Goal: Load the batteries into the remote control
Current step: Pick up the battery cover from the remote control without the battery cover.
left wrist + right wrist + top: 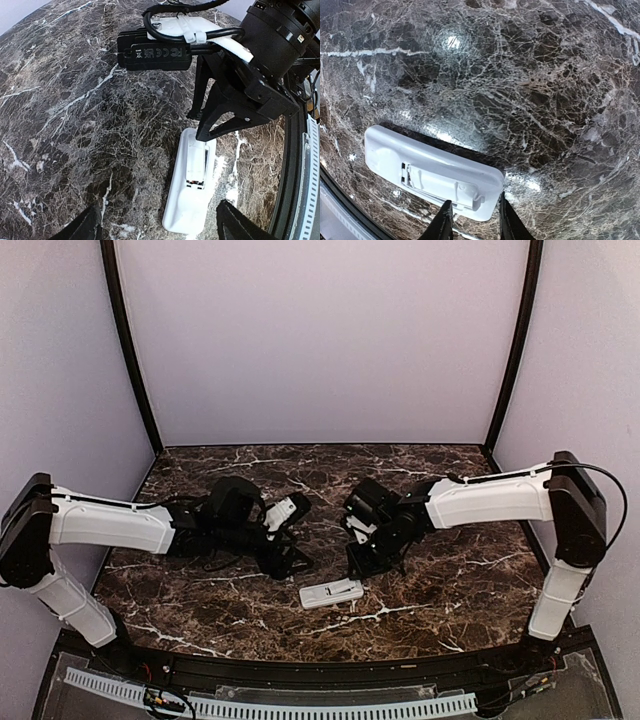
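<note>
Right wrist view, from the tips outward: right gripper [472, 220] with jaws drawn in to a slim gap, black fingers [444, 222] flanking the near end corner of the remote control [430, 170]. Too close to the bottom edge of the frame to say whether pinching that corner or merely poised at it. Remote's body off toward 10 o'clock from the tips, long axis running 10 to 4, flat on the dark marble table [555, 90]. White plastic with rounded corners, plain back turned up, narrow battery slot with a small latch tab along the middle of that back, buttons hidden underneath. Left wrist view next: left gripper [159, 215] spread wide, nothing between its jaws, close by the remote's near end. Remote at 1 o'clock from it, long axis close to 6-to-12, far end under the right arm's black fingers. Top external view last: remote toward the front edge of the table, between the two wrists, axis near 9-to-3 with the 3 o'clock end tipped slightly away. At 7 o'clock from the right gripper, at 4 o'clock from the left. Right arm judged the nearer, tips at the remote's end, so likely the one to steady or turn it, left free to fetch. Batteries not made out on the marble in any view.
</note>
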Robot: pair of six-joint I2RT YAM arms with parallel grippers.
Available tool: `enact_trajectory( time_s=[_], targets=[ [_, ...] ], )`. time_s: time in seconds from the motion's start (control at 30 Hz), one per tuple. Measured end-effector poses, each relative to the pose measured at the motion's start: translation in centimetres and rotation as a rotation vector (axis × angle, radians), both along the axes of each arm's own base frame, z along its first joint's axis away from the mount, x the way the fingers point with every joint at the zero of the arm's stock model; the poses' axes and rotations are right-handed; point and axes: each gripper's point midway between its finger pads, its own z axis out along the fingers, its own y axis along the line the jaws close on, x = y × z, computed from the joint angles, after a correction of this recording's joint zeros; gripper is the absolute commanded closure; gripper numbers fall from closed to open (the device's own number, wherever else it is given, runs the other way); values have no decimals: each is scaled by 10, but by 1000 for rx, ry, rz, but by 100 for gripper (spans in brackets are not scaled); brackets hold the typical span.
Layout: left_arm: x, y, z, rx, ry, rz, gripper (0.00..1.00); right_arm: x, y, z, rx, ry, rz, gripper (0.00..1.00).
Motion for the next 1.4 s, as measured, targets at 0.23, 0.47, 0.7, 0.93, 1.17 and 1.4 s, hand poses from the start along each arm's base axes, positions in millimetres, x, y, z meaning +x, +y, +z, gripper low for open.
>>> enact_trajectory(
  time_s=[0.23, 0.47, 0.7, 0.93, 1.17, 1.4],
  targets=[
    [1, -1, 3, -5, -3, 0, 22, 2, 4, -6, -48, -4, 9, 77],
    [0, 0, 1, 5, 5, 1, 22, -5, 2, -10, -71, 12, 19, 82],
    [0, 1, 0, 11, 9, 2, 22, -5, 3, -11, -74, 15, 20, 86],
    [0, 1, -1, 14, 10, 4, 22, -5, 4, -14, -82, 18, 27, 94],
    [0, 1, 1, 17, 13, 4, 22, -4, 5, -12, -79, 14, 29, 100],
    [1, 0, 3, 9, 21, 12, 22, -2, 5, -11, -84, -1, 38, 100]
  ],
)
